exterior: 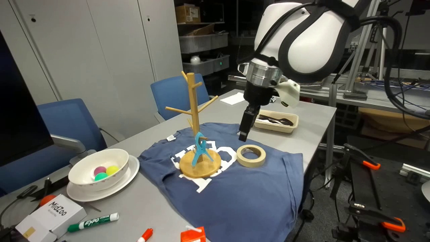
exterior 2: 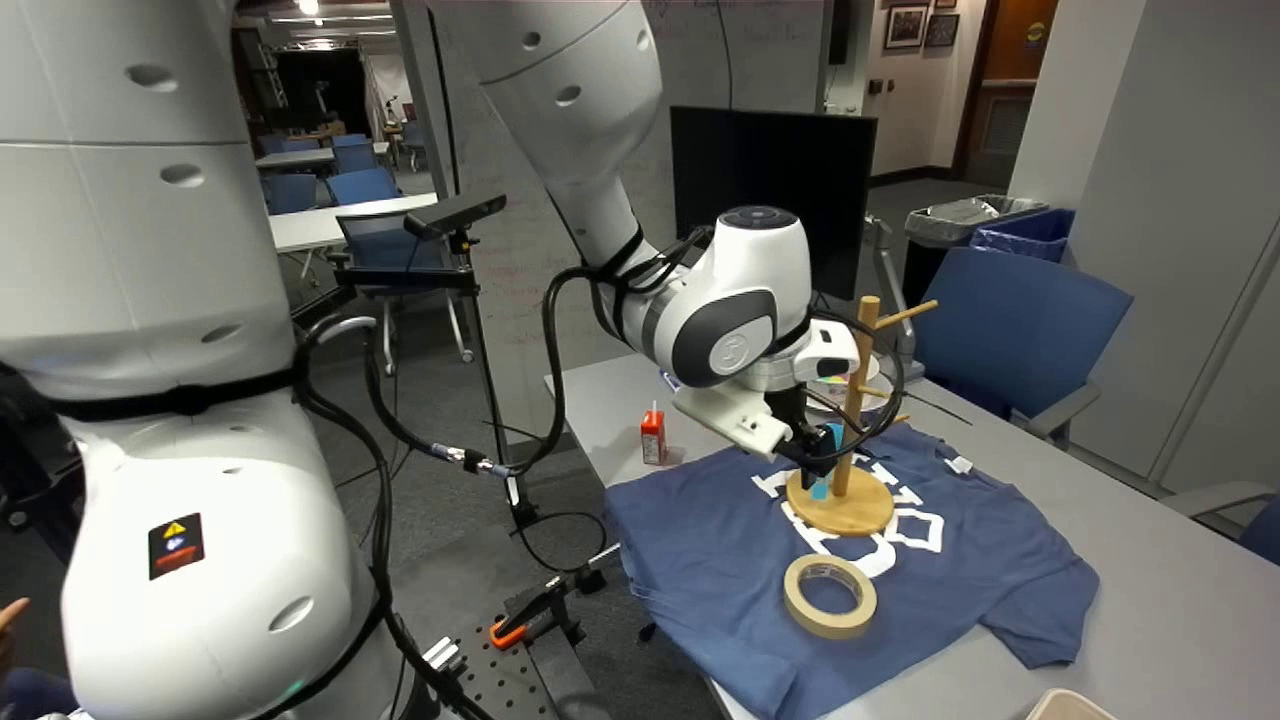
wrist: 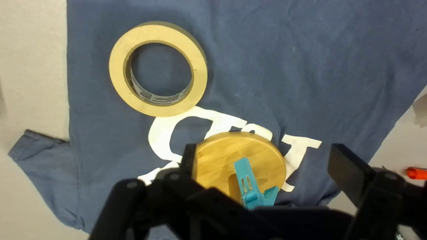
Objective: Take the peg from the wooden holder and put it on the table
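The teal-blue peg (exterior: 201,148) hangs low on the wooden holder (exterior: 193,107), clipped near a short low arm, prongs splayed downward. It is partly hidden behind the gripper in an exterior view (exterior 2: 820,489). The holder's round base (exterior 2: 862,512) rests on a blue shirt over the pale grey table (exterior: 134,211). My gripper (exterior: 243,134) is open and empty, above the shirt beside the holder and apart from the peg. In the wrist view the peg (wrist: 247,178) shows low between the spread fingers (wrist: 263,160), its lower part hidden by the gripper body, with the base (wrist: 217,160) below.
The blue shirt (exterior: 245,198) is spread on the table with a tape roll (exterior: 250,163) close to the holder. A bowl (exterior: 107,181) of coloured balls sits on a plate. A green marker (exterior: 94,222), a white box (exterior: 53,216) and a tan tray (exterior: 275,127) stand around.
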